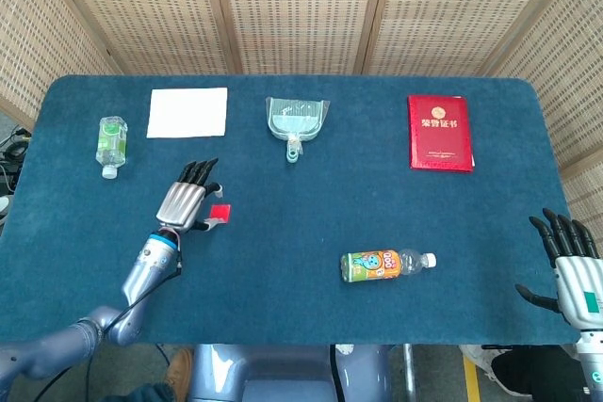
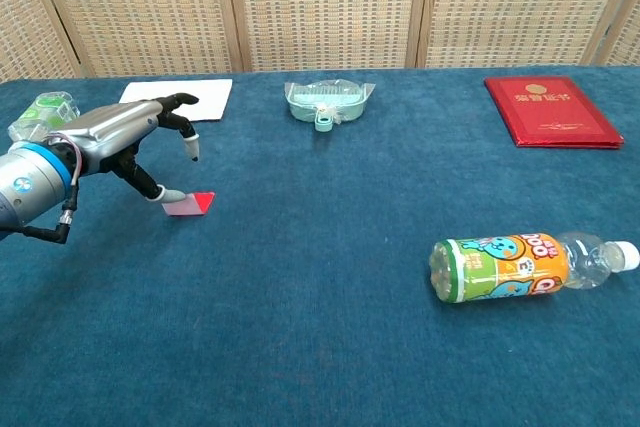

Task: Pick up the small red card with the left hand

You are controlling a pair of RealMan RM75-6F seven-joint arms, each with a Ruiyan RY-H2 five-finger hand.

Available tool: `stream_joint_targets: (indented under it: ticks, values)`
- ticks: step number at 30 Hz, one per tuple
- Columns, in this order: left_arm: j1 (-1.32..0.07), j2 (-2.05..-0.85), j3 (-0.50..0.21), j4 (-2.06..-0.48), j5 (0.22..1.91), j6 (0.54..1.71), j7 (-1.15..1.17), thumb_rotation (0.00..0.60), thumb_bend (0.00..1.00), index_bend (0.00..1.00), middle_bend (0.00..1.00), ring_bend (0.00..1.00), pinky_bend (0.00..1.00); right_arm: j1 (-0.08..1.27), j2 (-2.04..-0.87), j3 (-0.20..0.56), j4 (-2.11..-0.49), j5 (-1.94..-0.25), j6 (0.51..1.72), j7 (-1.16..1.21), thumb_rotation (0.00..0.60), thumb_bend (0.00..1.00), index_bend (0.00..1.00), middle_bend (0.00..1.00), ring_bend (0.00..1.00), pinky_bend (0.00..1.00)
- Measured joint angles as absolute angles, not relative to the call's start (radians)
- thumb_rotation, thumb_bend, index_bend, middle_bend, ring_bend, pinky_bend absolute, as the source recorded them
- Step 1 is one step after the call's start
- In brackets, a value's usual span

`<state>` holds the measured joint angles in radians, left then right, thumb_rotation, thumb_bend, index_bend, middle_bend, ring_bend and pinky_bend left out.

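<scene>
The small red card (image 1: 220,214) (image 2: 192,204) lies low on the blue tablecloth at the left-centre. My left hand (image 1: 187,200) (image 2: 120,137) hovers just left of it, palm down, fingers spread and raised. Only the thumb tip (image 2: 170,194) touches the card's left edge. The forefinger tip (image 2: 191,154) hangs well above the card and apart from it. Whether the card's left edge is propped up on the thumb is unclear. My right hand (image 1: 570,265) stays open at the table's right front corner and holds nothing.
A drink bottle (image 2: 520,264) lies front right of centre. A dustpan (image 2: 327,102), white paper (image 1: 187,112) and a large red booklet (image 1: 439,132) lie along the back. A small green bottle (image 1: 111,143) lies at the far left.
</scene>
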<state>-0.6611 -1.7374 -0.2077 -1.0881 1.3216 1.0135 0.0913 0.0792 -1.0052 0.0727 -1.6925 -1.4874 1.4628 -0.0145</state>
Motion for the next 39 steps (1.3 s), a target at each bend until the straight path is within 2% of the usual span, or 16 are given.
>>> stream_joint_targets:
  ticks: [9, 23, 39]
  values:
    - [-0.635, -1.653, -0.157, -1.212, 1.278, 0.959, 0.154, 0.600, 0.23, 0.43, 0.00, 0.00, 0.00, 0.080, -1.004, 0.069, -1.698, -1.492, 1.461, -0.018, 0.600, 0.00, 0.09, 0.00, 0.00, 0.00]
    - [-0.629, -1.662, -0.138, -1.209, 1.265, 0.954, 0.153, 0.600, 0.28, 0.43, 0.00, 0.00, 0.00, 0.082, -1.002, 0.067, -1.698, -1.491, 1.455, -0.016, 0.600, 0.00, 0.10, 0.00, 0.00, 0.00]
    - [-0.635, -1.668, -0.129, -1.217, 1.232, 0.922, 0.178, 0.600, 0.28, 0.44, 0.00, 0.00, 0.00, 0.083, -1.001, 0.066, -1.699, -1.491, 1.452, -0.014, 0.600, 0.00, 0.10, 0.00, 0.00, 0.00]
